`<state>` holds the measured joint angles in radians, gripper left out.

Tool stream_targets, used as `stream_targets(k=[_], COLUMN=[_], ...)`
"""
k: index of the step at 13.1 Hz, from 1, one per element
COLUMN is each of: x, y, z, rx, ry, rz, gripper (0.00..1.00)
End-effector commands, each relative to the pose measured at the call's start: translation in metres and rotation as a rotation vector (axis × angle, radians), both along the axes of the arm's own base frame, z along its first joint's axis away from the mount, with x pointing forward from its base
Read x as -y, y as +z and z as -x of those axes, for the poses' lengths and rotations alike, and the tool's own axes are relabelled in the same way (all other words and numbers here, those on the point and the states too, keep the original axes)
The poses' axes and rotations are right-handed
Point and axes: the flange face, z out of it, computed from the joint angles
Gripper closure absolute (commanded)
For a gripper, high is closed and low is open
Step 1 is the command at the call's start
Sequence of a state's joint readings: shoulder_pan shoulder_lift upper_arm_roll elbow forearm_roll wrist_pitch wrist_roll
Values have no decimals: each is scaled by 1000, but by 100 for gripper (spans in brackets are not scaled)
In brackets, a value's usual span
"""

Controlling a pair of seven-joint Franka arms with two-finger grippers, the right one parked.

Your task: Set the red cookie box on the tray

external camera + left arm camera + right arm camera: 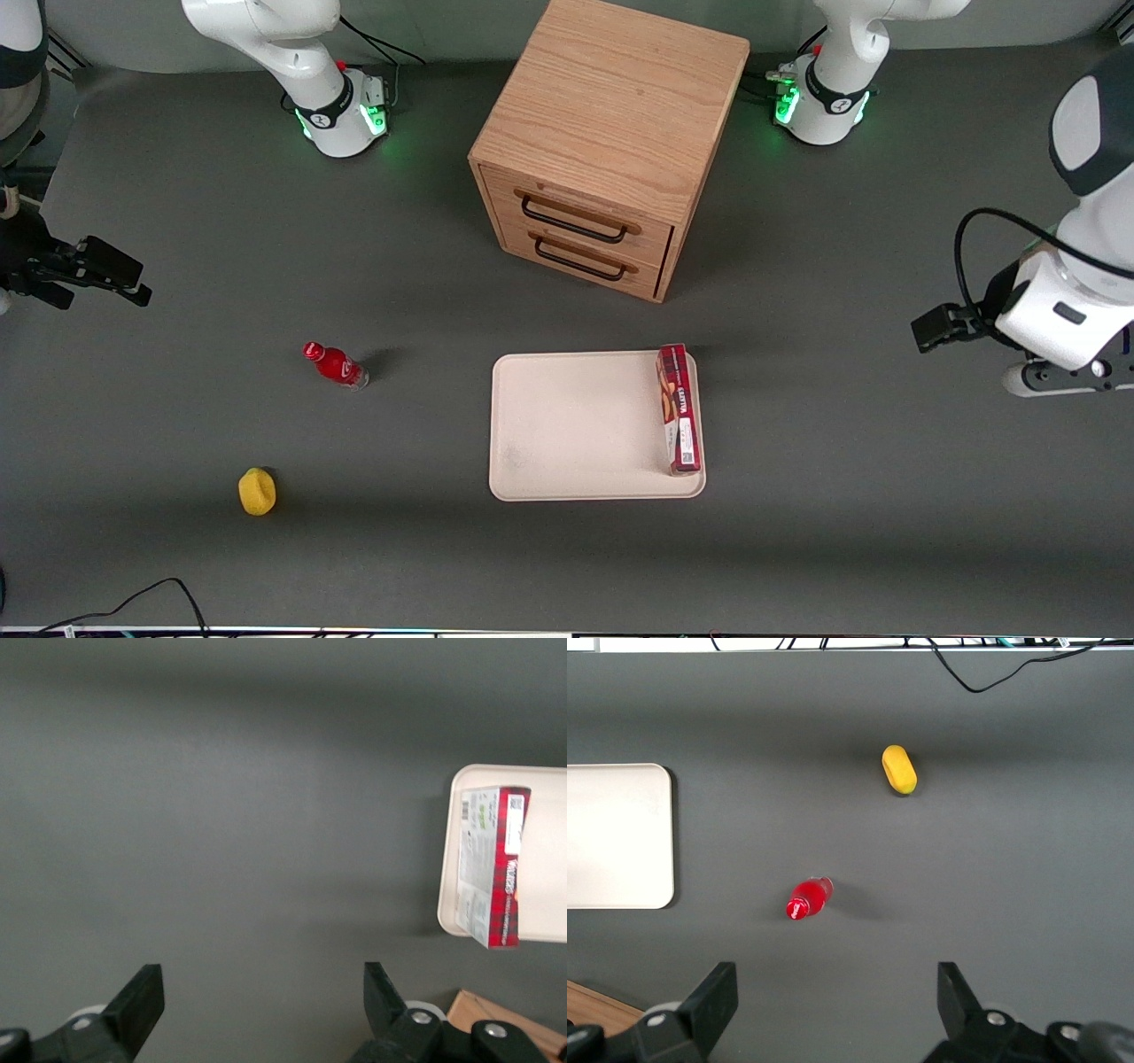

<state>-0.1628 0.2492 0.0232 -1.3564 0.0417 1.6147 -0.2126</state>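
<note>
On dark grey table (pixel 177 221): red cookie box (pixel 679 409) lying along tray (pixel 567 425) edge nearest working arm, apparently placed; gripper (pixel 264 994) spread wide, empty, well clear above bare table, seemingly retracted post-release.

Dark grey bench (pixel 886 496). Directly on it: cream tray (pixel 567 425), well apart from the spread-fingered tool (pixel 262 1005) hanging over bare bench; wooden drawer cabinet (pixel 611 142); red bottle (pixel 335 364) and yellow object (pixel 257 492), farthest from tool.
</note>
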Motion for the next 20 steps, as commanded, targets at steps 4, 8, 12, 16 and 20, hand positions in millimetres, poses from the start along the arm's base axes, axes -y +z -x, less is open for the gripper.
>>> stream_targets(k=[4, 8, 12, 16, 20], x=[-45, -94, -96, -94, -97], y=[-5, -19, -14, -8, -17], z=[1, -8, -6, -8, -11], rx=[-18, -23, -22, -11, -28], ry=[-2, -18, -56, -74, -68], rz=[85, 75, 87, 78, 83], gripper=[0, 0, 0, 0, 0])
